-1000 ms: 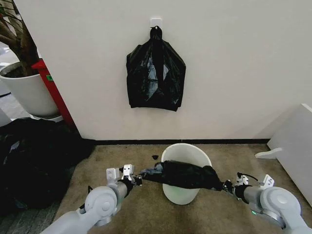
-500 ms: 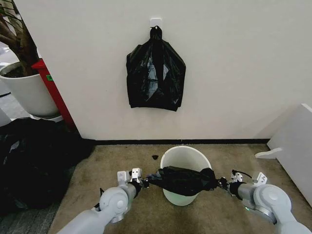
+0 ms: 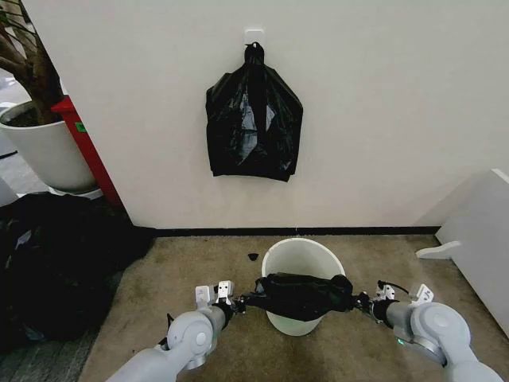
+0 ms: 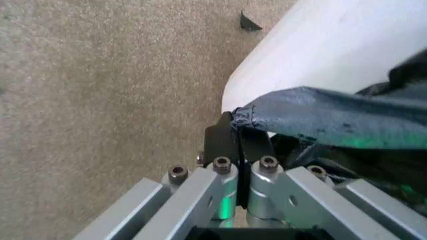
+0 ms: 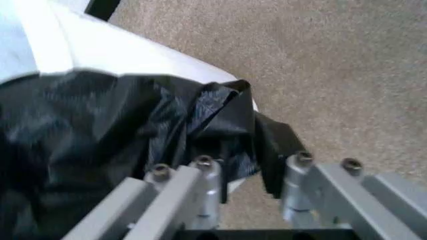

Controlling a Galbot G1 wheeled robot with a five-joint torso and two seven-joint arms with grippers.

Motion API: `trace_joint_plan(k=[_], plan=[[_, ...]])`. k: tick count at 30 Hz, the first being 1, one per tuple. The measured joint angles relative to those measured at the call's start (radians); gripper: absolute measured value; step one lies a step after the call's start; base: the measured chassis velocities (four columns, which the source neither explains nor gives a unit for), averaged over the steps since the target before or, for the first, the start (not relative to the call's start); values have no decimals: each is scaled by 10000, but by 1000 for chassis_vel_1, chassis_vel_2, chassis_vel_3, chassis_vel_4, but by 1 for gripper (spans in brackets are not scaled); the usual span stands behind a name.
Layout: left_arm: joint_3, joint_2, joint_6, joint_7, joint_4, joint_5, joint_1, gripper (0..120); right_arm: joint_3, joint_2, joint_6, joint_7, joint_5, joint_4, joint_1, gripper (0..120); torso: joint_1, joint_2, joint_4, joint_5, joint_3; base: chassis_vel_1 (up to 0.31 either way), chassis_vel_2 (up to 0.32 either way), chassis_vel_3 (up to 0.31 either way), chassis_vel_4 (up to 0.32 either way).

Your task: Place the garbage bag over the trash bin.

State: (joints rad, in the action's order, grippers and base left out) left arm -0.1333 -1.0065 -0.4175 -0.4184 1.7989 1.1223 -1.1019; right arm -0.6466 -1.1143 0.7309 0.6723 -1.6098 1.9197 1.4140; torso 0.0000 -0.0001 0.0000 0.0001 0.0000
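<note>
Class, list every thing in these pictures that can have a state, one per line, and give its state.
Thin glossy black garbage bag: stretched across the bin's mouth, held at both ends.
Small round cream-white trash bin: upright on the carpet, not yet lined.
Left gripper: shut on the bag's edge beside the bin.
Right gripper: fingers apart, bag bunched between them.
Black bag bundle: hanging from a wall hook.

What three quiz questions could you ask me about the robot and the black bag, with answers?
1. True or false: the garbage bag is stretched across the trash bin.
2. What grips the bag's ends? A) one tool B) both tools
3. What hangs on the wall?

Key:
1. True.
2. B: left tool and right tool.
3. A black bag bundle.
</note>
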Motion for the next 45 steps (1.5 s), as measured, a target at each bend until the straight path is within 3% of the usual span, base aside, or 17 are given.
trace_joint_plan(k=[4,9,13,15,19,23,26,28,35,38,42,45], plan=[[85,180,-207,-51,254,-76,-123,8,-15,151,0,-452,577,270,348,27,0,0,-1,-3,0,0,0,0,0],[238,503,-371,-63,477,-467,-326,29,-126,384,0,-1363,1583,559,942,49,0,1,0,-1,0,0,0,0,0],[347,769,-381,117,557,-1001,-561,41,-239,507,0,-1998,2171,718,1380,59,0,0,-1,-2,-1,0,0,0,0],[642,1008,-194,728,656,-1861,-967,51,-369,589,0,-2606,2927,903,1902,71,0,1,1,0,-1,0,0,0,0],[902,1133,30,1148,759,-2194,-1299,63,-490,658,-1,-3396,3798,1045,2345,81,0,0,0,-2,-1,0,0,0,0],[1089,1200,705,2364,536,-3160,-1494,81,-550,682,-19,-4781,5127,1037,2592,98,0,0,0,-2,-1,0,0,0,0],[1123,1236,1008,3126,337,-3776,-1522,88,-551,685,-136,-5339,5625,1004,2680,100,0,0,1,-2,-1,0,0,0,0],[1223,1324,1336,4073,97,-4390,-1578,98,-576,766,-567,-6571,6698,915,2998,100,0,0,0,-1,-1,0,0,0,0],[1558,1486,2313,5766,-606,-5458,-1638,100,-642,881,-1844,-8381,8612,862,3716,100,0,1,0,0,-1,0,0,0,0],[1598,1502,2774,6109,-857,-5808,-1609,100,-647,882,-2099,-8541,8803,873,3817,100,0,1,-1,-1,-1,0,0,0,0],[1645,1456,4334,7188,-1695,-6508,-1380,100,-629,775,-2376,-8538,8989,883,3856,100,0,0,0,-1,0,0,0,0,0],[1698,1420,4922,7832,-2035,-6704,-1267,100,-610,734,-2399,-8492,9001,880,3844,100,0,0,0,-3,0,0,0,0,0]])
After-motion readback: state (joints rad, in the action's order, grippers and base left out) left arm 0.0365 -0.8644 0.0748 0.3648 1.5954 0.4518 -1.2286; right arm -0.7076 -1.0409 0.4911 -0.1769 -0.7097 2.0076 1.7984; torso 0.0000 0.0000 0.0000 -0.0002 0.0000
